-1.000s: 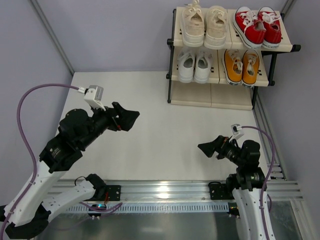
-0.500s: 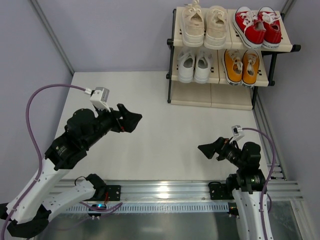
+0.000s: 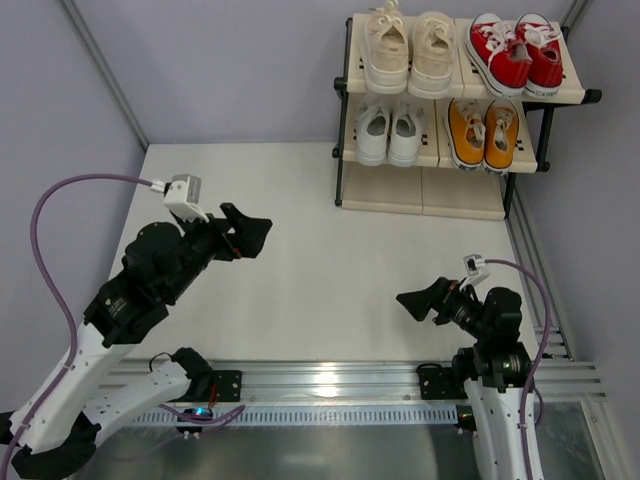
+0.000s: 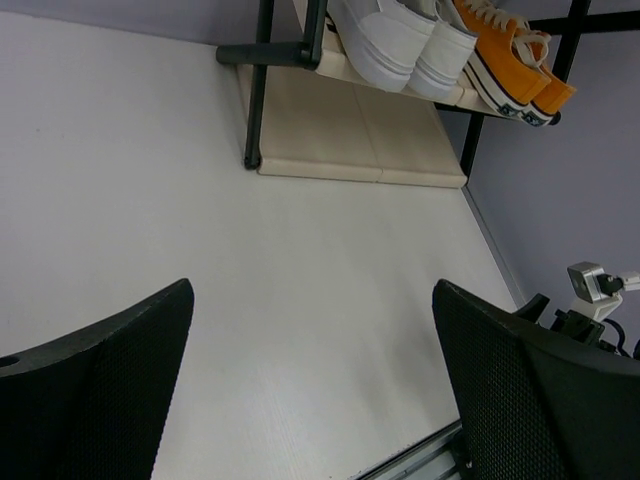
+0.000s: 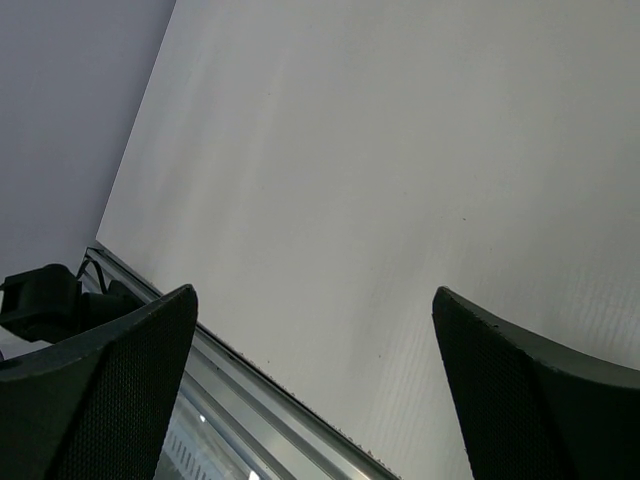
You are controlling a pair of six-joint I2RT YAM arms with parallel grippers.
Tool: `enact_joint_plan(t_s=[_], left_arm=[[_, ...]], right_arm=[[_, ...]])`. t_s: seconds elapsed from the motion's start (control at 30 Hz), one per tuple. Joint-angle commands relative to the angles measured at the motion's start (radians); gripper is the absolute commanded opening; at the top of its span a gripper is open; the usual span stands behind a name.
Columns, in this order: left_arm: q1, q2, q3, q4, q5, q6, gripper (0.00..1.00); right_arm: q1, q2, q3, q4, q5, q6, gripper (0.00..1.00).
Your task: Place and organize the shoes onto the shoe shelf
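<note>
**All four pairs on the shelf, both arms raised over the desk**

Desk (image 3: 300,250): white, pale walls on three sides, a metal rail along the near edge.

Shoe shelf (image 3: 420,192): three tiers, black tube frame, cream panels. It stands at the far right corner of the desk, against the back wall.

Left arm (image 3: 150,275): reaches from the near left corner toward the middle of the desk. Left jaws are spread wide and grip nothing. The left wrist view shows only desk surface between them, with the shelf foot well beyond.

Right arm (image 3: 490,320): folded up near its base at the near right, pointing left. Right jaws are likewise wide apart and grip nothing, with only bare desk between them.

Shoes, all on the shelf, heels forward:
- top tier left, cream-beige pair (image 3: 408,50)
- top tier right, red pair (image 3: 515,52)
- middle tier left, white pair (image 3: 390,132)
- middle tier right, orange-yellow pair (image 3: 483,132)

In each pair the two shoes sit side by side, touching or nearly so.
</note>
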Motion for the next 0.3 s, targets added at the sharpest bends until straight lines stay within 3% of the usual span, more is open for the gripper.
enact_joint_plan(t_s=[0.0, 0.27], left_arm=[[0.002, -0.043, -0.009, 0.016, -0.104, -0.006, 1.00], [0.002, -0.015, 0.016, -0.030, -0.165, -0.007, 1.00]], right_arm=[[0.004, -0.020, 0.046, -0.035, 0.013, 0.023, 1.00], [0.004, -0.071, 0.037, -0.079, 0.037, 0.016, 1.00]])
